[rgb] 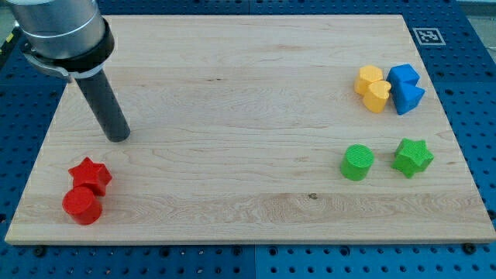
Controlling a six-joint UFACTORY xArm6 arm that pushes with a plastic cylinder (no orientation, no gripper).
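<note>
Now our tip [118,138] rests on bare wooden desk [232,116], touching nothing, just above the red star block [91,175] and red cylinder block [81,204]; no hand shows

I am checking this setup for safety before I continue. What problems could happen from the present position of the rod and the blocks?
1. My tip stands just above the red star, apart from it. The red star touches the red cylinder, so a push on one would likely shift both.
2. The red cylinder lies near the board's bottom-left corner and might slide off.
3. The yellow blocks and blue blocks are packed together, so one is probably hard to move alone.
</note>
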